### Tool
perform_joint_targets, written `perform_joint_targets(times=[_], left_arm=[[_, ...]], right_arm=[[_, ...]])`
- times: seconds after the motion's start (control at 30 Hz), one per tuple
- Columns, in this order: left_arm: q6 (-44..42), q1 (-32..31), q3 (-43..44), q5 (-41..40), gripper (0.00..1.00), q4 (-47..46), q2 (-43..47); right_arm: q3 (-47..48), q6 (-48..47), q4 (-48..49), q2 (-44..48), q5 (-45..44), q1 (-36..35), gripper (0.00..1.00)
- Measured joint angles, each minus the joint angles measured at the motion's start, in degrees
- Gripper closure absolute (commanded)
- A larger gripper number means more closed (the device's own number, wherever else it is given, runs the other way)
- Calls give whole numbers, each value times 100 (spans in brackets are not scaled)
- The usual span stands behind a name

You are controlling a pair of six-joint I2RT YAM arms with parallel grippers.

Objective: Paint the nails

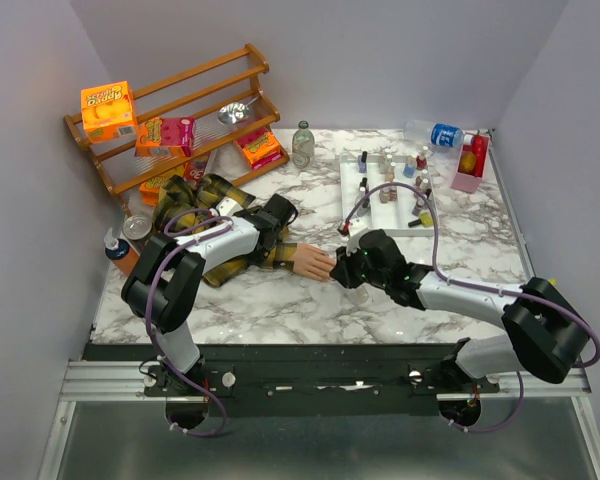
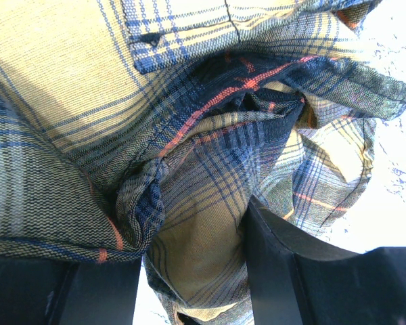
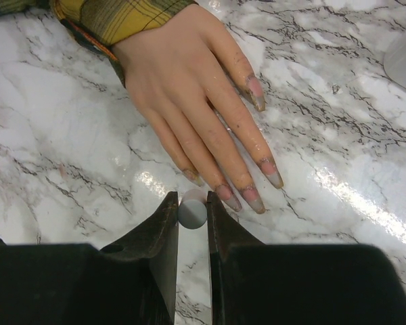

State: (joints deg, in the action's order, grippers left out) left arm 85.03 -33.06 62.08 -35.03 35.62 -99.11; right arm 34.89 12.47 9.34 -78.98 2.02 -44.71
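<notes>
Nails [image 3: 254,198] sharp only from right wrist, near right hand's [image 3: 192,200] grey cap [image 3: 191,212].

Top view: fixed high behind my arm bases, looking down and forward, whole marble bench [image 1: 280,310] in frame, far off. Left wrist view: looks out past my left fingers [image 2: 277,271], jammed right up to the plaid sleeve [image 2: 122,101], cloth fills it. Right wrist view: steeply down past my right fingers [image 3: 164,233] and the round grey cap [image 3: 191,212] between them, close on the mannequin hand [image 3: 183,81]. Top shares sleeve with left, hand with right.
</notes>
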Motion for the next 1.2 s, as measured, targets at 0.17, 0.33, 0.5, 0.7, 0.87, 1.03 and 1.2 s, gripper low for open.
perform_joint_targets(times=[0.17,0.33,0.5,0.7,0.87,1.03,1.2], left_arm=[[0,0,0,0,48,0,0],[-2,0,0,0,48,0,0],[-2,0,0,0,48,0,0],[-4,0,0,0,48,0,0],[-13,0,0,2,48,-2,0],[-13,0,0,2,48,-2,0],[-13,0,0,2,48,-2,0]], right_arm=[[-85,4,13,260,-96,-9,99],[-90,46,17,267,-254,-13,99],[-90,90,2,247,-407,-20,100],[-87,101,-11,155,-472,-22,99],[-85,101,-35,81,-498,-22,99],[-66,101,-50,26,-520,-22,99],[-52,101,-55,-7,-529,-24,99]])
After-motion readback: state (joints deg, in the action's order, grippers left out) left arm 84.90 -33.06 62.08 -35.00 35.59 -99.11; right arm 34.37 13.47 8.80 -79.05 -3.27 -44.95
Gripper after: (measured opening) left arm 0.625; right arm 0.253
